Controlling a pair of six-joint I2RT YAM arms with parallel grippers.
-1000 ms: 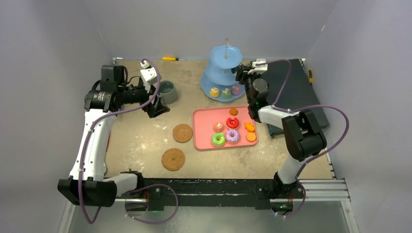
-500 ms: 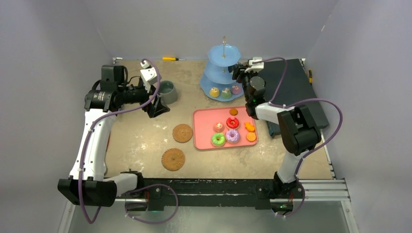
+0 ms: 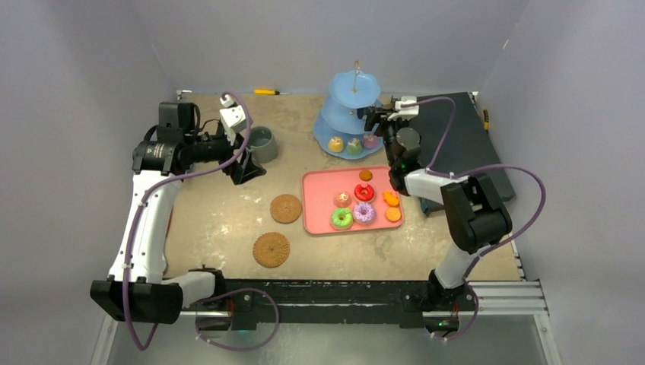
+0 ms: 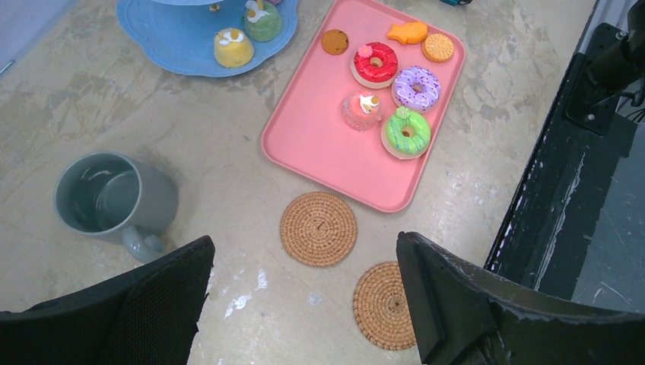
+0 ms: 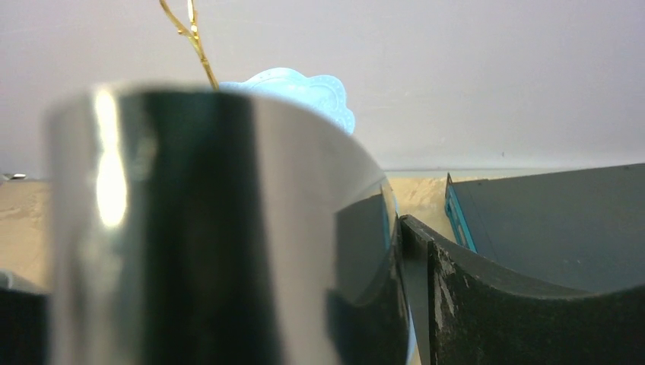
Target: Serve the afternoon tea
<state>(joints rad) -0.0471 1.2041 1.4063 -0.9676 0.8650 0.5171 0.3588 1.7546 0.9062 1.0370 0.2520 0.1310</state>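
Left claw (image 4: 304, 245) hangs spread wide above the counter (image 4: 228, 152). Under it the grey-green mug (image 4: 114, 199) stands upright, well apart from the two woven coasters (image 4: 318, 228), which lie flat just beside the pink tray (image 4: 319, 144) carrying the doughnuts (image 4: 407, 131). Right claw (image 3: 373, 119) is raised just beside the blue stand (image 3: 344, 114), whose bottom tier bears three cupcakes (image 3: 354, 144). A glossy cylinder (image 5: 213, 228) sits between its fingers in the wrist view; whether it is pinched or loose cannot be told.
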